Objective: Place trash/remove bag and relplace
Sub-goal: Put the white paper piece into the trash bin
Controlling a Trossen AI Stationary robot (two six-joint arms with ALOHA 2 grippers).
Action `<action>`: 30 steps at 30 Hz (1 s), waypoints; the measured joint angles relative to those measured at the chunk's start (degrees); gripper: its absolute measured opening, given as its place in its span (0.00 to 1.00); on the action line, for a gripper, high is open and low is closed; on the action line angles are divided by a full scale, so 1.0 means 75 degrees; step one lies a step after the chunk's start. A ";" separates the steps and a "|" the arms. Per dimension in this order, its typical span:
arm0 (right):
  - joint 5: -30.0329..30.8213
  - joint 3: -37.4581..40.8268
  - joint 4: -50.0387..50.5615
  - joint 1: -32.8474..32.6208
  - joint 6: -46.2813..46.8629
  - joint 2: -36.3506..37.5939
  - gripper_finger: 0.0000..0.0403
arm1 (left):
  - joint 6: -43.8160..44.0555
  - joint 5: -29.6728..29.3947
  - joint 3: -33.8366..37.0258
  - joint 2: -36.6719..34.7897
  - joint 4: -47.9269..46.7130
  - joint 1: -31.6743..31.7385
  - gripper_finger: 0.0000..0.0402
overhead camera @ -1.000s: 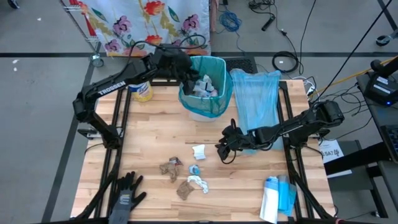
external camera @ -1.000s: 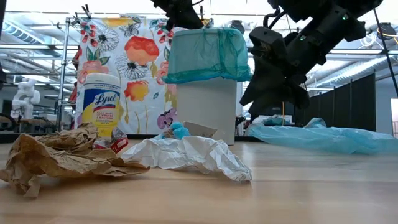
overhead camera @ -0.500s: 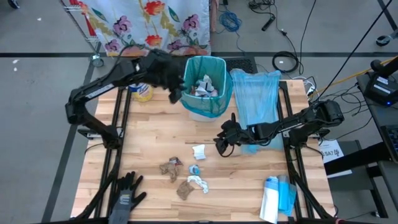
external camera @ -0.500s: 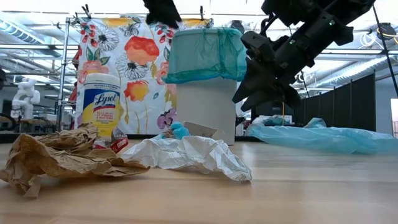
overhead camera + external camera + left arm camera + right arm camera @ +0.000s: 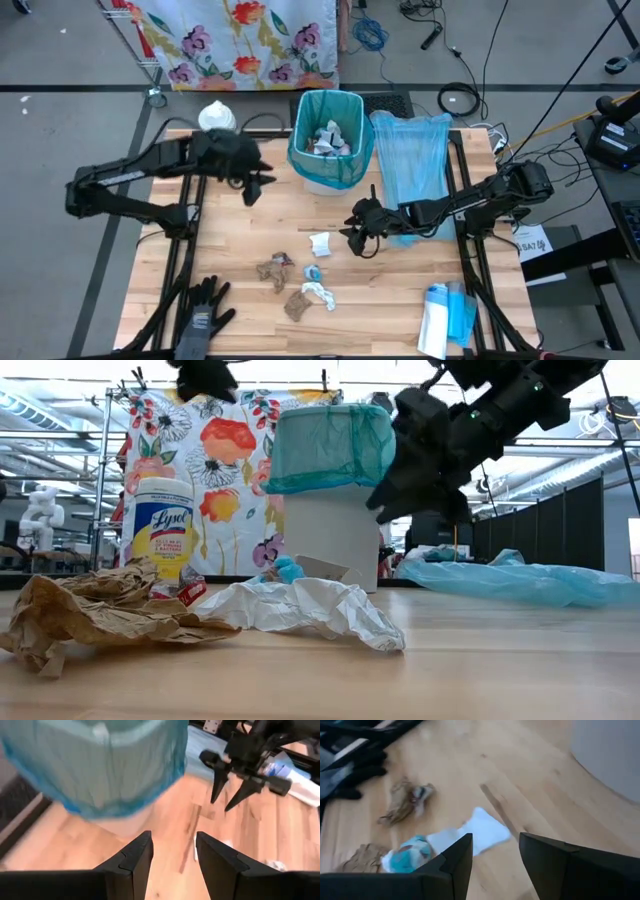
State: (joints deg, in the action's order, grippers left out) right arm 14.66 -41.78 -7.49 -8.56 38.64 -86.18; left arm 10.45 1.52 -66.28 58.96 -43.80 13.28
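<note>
The left gripper (image 5: 255, 186) hangs above the tabletop (image 5: 240, 240) just beside the bin (image 5: 328, 140), its fingers (image 5: 134, 857) spread apart with nothing between them; in the left wrist view the bin's teal liner (image 5: 100, 765) fills the space just ahead of them. The right gripper (image 5: 352, 238) hovers over the middle of the tabletop, its fingers (image 5: 455, 857) also parted and empty. Just ahead of those fingers lies a white tissue (image 5: 319, 243), close to the tips but not touched.

Beyond the tissue, farther from the right fingers, the rest of the loose trash (image 5: 297, 283) sits in a small cluster on the wood: a brown paper wad (image 5: 271, 269), a light blue scrap (image 5: 313, 272), another brown wad (image 5: 295, 304) and a white crumpled piece (image 5: 322, 294). More trash lies inside the lined bin, well apart from the right fingers and near the left ones.

A loose light blue bag (image 5: 412, 165) lies flat beside the bin, under the right arm. A black glove (image 5: 200, 310) rests near the tabletop's edge, well apart from both sets of fingers. A wipes canister (image 5: 163, 530) stands behind the left gripper, near the bin. A roll of bags (image 5: 443, 318) lies at the front right corner of the tabletop.
</note>
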 joint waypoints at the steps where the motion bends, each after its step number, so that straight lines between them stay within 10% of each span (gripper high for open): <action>1: -0.0002 0.0000 -0.0128 -0.0033 -0.0219 0.0001 0.38 | 0.0183 -0.0007 0.0387 -0.0262 0.0189 -0.0047 0.38; 18: -0.1031 -0.0003 -0.1153 -0.0180 -0.2364 -0.0002 0.38 | 0.2567 -0.0290 0.5762 -0.2833 0.3125 -0.1163 0.38; 30: -0.1606 -0.1765 0.0908 -0.0224 -0.3210 -0.1466 0.38 | 0.3574 -0.0708 0.6787 -0.2856 0.4178 -0.1562 0.38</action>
State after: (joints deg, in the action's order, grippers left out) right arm 2.61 -55.01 -0.67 -10.24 14.56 -97.17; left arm 37.26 -3.78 -15.38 37.54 -12.46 1.56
